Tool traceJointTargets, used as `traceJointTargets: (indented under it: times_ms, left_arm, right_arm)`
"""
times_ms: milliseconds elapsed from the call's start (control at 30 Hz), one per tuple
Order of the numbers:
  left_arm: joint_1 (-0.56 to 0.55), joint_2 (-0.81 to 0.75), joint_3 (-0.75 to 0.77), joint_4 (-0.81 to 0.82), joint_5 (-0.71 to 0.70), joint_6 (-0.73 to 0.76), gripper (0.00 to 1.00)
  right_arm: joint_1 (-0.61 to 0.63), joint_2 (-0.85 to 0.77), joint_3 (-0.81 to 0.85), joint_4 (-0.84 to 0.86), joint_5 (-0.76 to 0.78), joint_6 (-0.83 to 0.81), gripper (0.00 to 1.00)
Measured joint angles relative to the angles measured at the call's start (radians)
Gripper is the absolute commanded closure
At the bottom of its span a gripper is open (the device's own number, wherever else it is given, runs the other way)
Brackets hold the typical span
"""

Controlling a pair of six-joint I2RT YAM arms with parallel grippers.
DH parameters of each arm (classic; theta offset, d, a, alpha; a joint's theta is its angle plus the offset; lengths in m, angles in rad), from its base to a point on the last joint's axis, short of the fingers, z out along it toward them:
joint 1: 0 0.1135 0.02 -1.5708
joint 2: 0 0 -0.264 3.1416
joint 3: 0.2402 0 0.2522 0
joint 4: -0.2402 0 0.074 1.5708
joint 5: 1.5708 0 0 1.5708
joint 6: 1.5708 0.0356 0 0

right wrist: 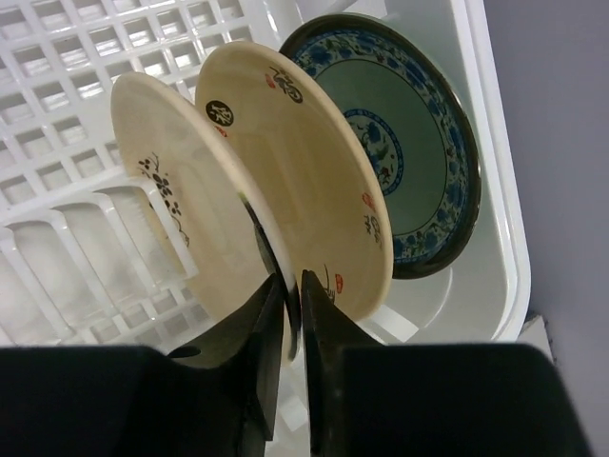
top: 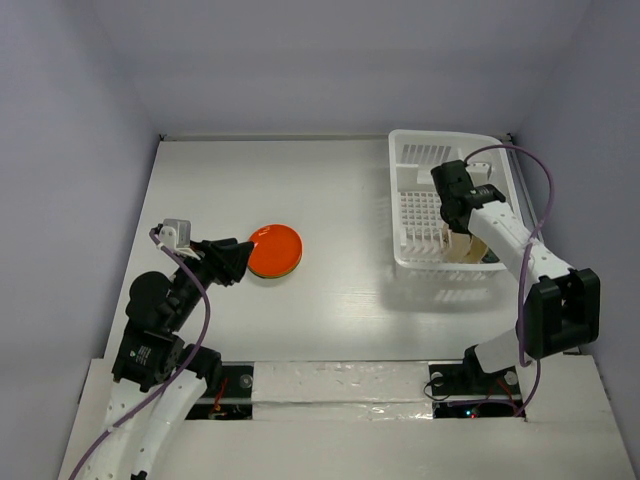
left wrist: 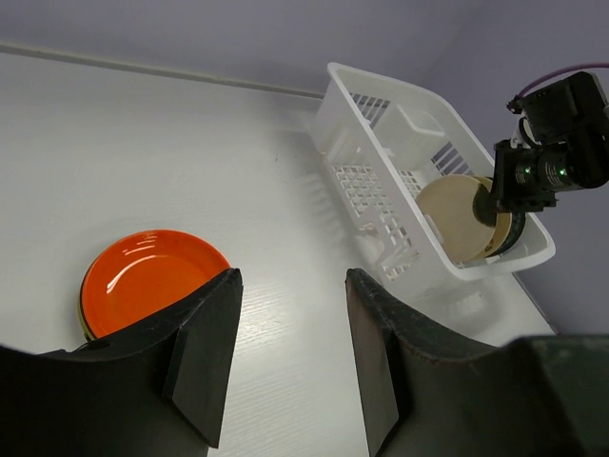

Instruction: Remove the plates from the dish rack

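The white dish rack [top: 408,150] stands at the back right, and in the right wrist view its grid floor [right wrist: 67,57] shows. Three plates stand on edge in it: a cream plate with black sprigs [right wrist: 176,209], a middle cream plate with red and black marks [right wrist: 304,171], and a teal patterned plate [right wrist: 409,143]. My right gripper [right wrist: 290,286] reaches down into the rack, shut on the lower rim of the cream plate with black sprigs. An orange-red plate [top: 275,250] lies on the table on top of another plate. My left gripper [left wrist: 290,276] hovers open just beside it, holding nothing.
The rack [left wrist: 419,181] sits against the right wall. Purple-grey walls close the table on three sides. White tabletop [top: 340,200] lies between the orange-red plate [left wrist: 147,281] and the rack.
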Motion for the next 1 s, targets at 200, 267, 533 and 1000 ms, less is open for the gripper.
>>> traceJointTargets:
  times_ms: [200,267,533,1000]
  left_arm:
    - [0.0,0.0,0.0,0.0,0.0,0.0,0.55]
    - [0.0,0.0,0.0,0.0,0.0,0.0,0.55]
    - [0.0,0.0,0.0,0.0,0.0,0.0,0.55]
    - [0.0,0.0,0.0,0.0,-0.001,0.0,0.55]
  right_arm:
    - [0.035,-0.001,0.0,-0.027,0.027,-0.031,0.98]
    - [0.053,-0.003,0.001,-0.031,0.047,-0.033,1.0]
    - [0.105,-0.045,0.037,-0.08,0.121,-0.042,1.0]
    - [0.347,-0.119,0.327,-0.212,0.22,0.046,1.0]
